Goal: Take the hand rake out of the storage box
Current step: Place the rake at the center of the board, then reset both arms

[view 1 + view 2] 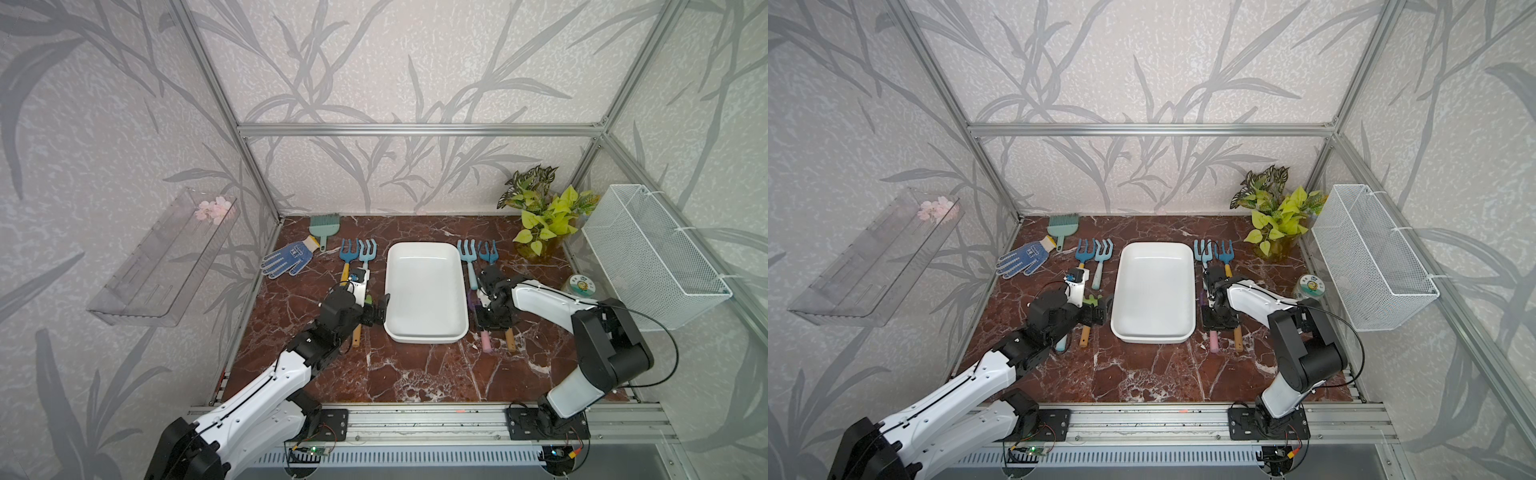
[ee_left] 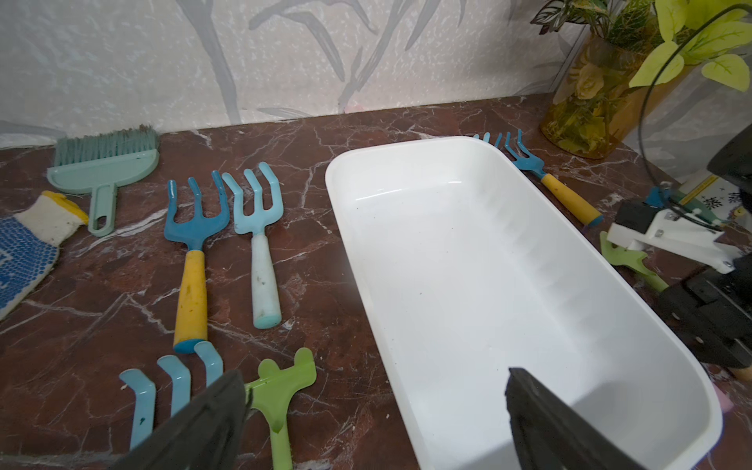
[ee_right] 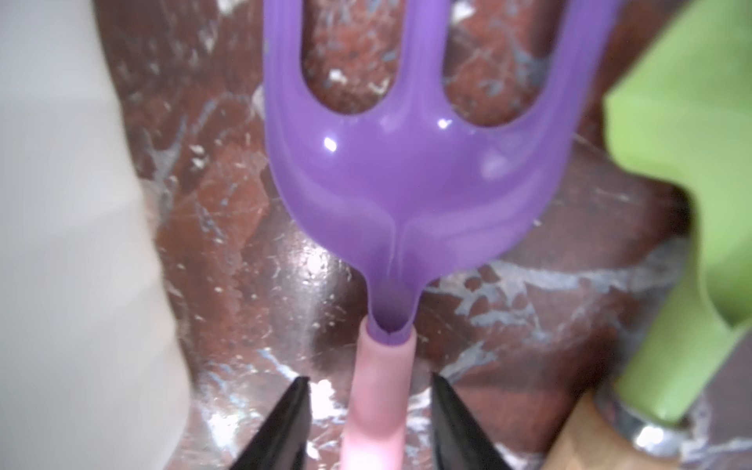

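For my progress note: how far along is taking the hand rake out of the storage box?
Done: the storage box is empty; the purple rake lies on the table beside it. In hand: the right gripper is open astride its pink handle. Remaining: only to withdraw, I judge.

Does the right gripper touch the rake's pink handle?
Apart. The right wrist view shows table between the pink handle and the right gripper on both sides.
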Available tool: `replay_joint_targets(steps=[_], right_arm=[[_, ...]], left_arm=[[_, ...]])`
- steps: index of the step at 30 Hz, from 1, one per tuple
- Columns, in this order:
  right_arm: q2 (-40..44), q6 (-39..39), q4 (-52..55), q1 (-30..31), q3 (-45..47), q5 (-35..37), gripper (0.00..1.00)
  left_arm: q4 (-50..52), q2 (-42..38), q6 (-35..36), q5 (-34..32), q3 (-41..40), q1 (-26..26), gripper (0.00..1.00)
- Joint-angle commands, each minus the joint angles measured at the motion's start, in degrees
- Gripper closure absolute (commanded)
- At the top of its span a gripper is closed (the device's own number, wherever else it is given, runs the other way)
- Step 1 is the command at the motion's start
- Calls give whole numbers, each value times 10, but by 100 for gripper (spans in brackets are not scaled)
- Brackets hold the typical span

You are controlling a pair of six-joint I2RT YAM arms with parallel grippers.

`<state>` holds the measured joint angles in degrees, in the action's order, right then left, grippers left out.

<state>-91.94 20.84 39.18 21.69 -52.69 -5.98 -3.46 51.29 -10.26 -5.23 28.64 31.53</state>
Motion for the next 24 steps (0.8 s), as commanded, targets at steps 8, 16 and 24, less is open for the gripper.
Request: replay_joint_targets(steps=[8, 16, 24], right_arm=[[182, -43, 3, -3, -28, 144, 17], [304, -194, -321, -12, 145, 197, 5], [254, -267, -811, -92, 363, 185, 1]], left_arm=[[-150, 32, 7, -152, -70, -135, 0], [-254, 119, 38, -76, -77, -289, 0], [-355, 303, 66, -15, -36, -334, 0]])
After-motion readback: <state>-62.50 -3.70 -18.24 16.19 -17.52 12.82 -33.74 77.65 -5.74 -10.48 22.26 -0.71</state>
